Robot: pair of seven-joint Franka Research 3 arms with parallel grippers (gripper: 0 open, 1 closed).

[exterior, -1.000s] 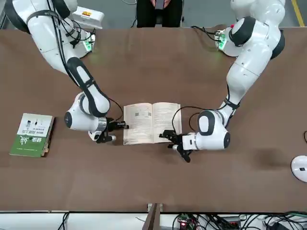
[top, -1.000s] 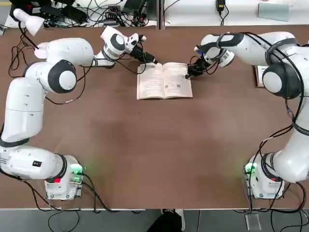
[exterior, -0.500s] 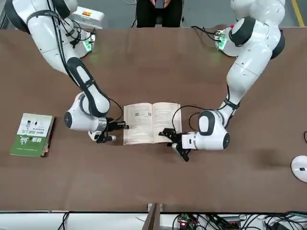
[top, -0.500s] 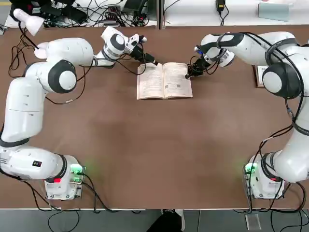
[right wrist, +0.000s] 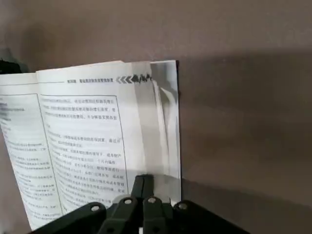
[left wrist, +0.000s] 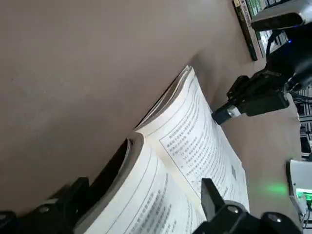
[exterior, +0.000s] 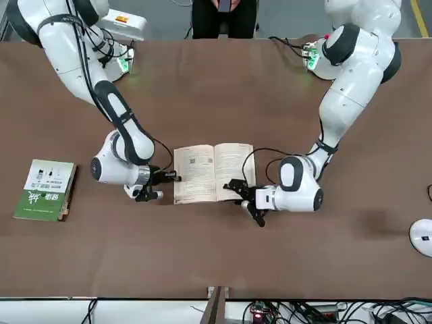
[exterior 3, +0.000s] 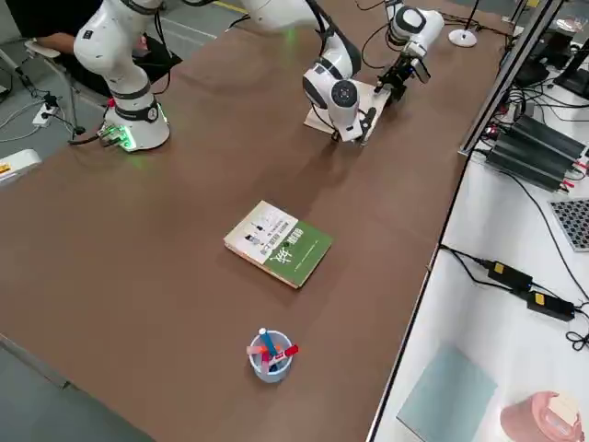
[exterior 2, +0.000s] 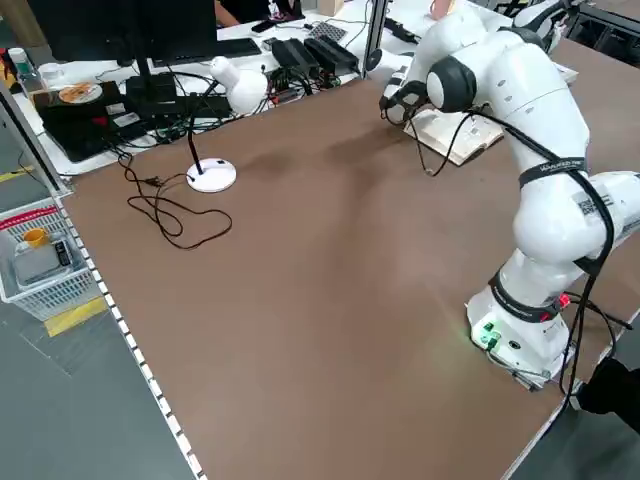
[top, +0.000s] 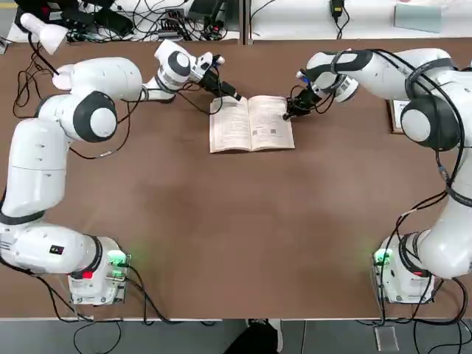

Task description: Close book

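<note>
**My fingers at both sides of the open book**

The book [top: 251, 123] lies open and flat on the brown tabletop [top: 236, 236], near the far middle. Its cream pages face up.

My left fingers [top: 225, 91] are at the far left corner of the book. They are spread apart, one on each side of the page edge. In my left wrist view, the pages [left wrist: 161, 195] sit between my two fingers, but I cannot tell if they pinch them.

My right fingers [top: 293, 110] are at the right edge of the book. They are pressed together, and their tip is partway along the outer edge of the right page [right wrist: 146, 180].

A green-and-white book [exterior: 46, 190] lies well apart on my right side. A cup of pens [exterior 3: 270, 354] stands near it.
</note>
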